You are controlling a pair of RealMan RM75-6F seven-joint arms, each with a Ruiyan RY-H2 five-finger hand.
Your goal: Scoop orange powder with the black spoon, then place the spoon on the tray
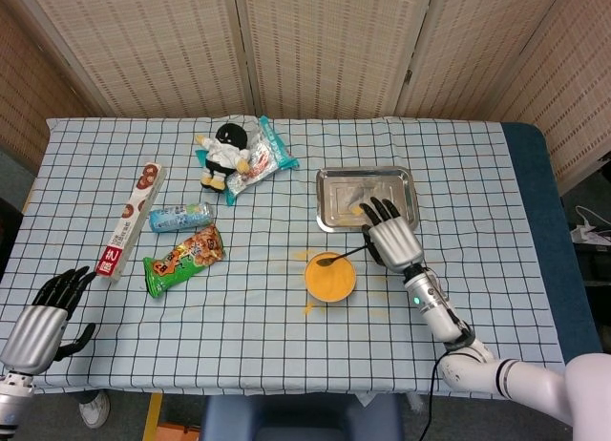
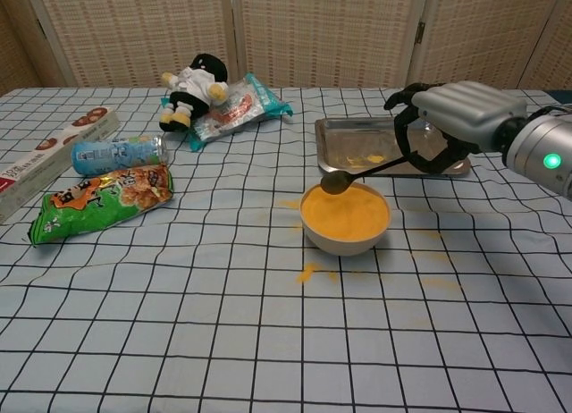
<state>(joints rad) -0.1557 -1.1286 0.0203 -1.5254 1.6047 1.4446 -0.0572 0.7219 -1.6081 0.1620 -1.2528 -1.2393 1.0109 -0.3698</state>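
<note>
Head view: right hand (image 1: 392, 239) pinching black spoon (image 1: 341, 257), bowl end over orange powder (image 1: 329, 281) rim at 12 o'clock; tray (image 1: 367, 198) just beyond. Left hand (image 1: 43, 317) spread at near-left edge. Package writing unreadable.

Chest view: spoon (image 2: 357, 173) lifted above powder (image 2: 345, 213); bare cloth in front.

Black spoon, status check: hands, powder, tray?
Right hand holds black spoon, bowl end raised above the orange powder bowl. Left hand open, idle. Tray holds no spoon yet.

bowl (image 2: 345, 220) just before tray (image 2: 332, 151) | bare cloth right of bowl | snacks well left
</note>
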